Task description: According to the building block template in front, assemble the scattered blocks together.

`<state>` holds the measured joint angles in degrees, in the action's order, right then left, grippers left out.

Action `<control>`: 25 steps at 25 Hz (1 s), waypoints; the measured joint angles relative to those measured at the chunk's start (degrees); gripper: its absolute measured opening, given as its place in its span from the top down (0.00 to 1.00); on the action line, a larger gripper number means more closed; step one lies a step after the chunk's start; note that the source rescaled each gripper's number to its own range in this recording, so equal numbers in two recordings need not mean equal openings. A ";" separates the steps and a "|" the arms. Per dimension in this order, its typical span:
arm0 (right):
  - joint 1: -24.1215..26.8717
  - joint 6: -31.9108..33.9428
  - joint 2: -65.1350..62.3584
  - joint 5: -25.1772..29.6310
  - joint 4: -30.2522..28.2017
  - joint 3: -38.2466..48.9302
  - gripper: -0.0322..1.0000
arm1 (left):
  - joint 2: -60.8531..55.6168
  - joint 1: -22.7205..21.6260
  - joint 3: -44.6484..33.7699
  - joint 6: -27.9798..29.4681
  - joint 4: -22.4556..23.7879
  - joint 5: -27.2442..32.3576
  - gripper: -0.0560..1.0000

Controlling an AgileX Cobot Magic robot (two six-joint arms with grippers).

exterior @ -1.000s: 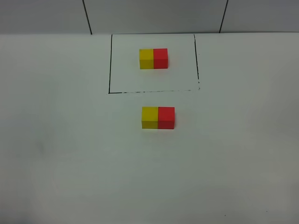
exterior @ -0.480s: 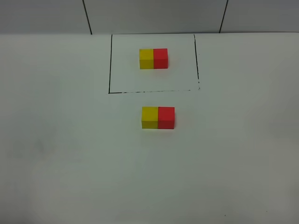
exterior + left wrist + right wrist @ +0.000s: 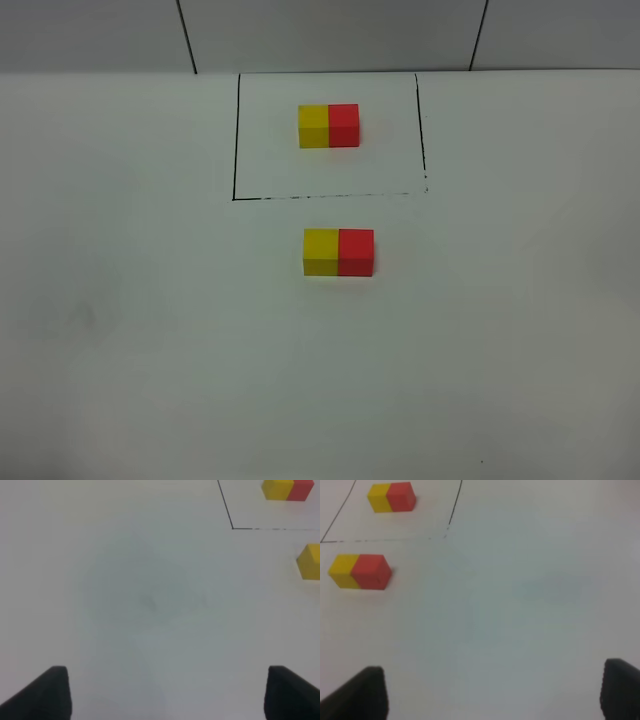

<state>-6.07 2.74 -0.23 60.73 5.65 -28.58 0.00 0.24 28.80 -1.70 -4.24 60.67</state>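
Note:
The building block template (image 3: 328, 126) is a yellow-and-red pair inside a thin black rectangle (image 3: 236, 140) at the back of the white table. In front of it, outside the frame, the scattered yellow cube (image 3: 320, 251) and red cube (image 3: 356, 251) stand touching side by side, yellow on the left. Neither arm shows in the high view. My left gripper (image 3: 165, 695) is open over bare table, with the yellow cube (image 3: 310, 561) and template (image 3: 288, 489) far off at the picture's edge. My right gripper (image 3: 492, 695) is open too, well away from the joined cubes (image 3: 360, 571) and template (image 3: 391, 497).
The white table (image 3: 120, 330) ends at a grey tiled wall (image 3: 330, 35) with dark seams just behind the drawn rectangle.

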 joint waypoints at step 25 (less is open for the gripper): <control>-0.48 1.02 0.00 -0.02 -0.18 0.36 0.26 | 0.00 0.00 0.00 0.00 0.00 0.00 0.31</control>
